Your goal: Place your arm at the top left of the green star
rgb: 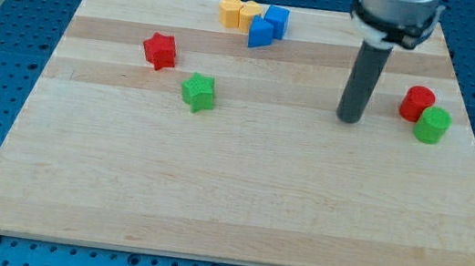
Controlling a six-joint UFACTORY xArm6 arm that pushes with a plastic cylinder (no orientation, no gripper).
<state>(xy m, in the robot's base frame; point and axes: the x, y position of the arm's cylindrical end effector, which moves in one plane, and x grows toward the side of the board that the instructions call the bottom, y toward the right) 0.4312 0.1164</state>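
One green star far left of tool

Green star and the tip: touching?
Apart. The camera view shows my tip well to the view's right of the green star, with bare board between them.
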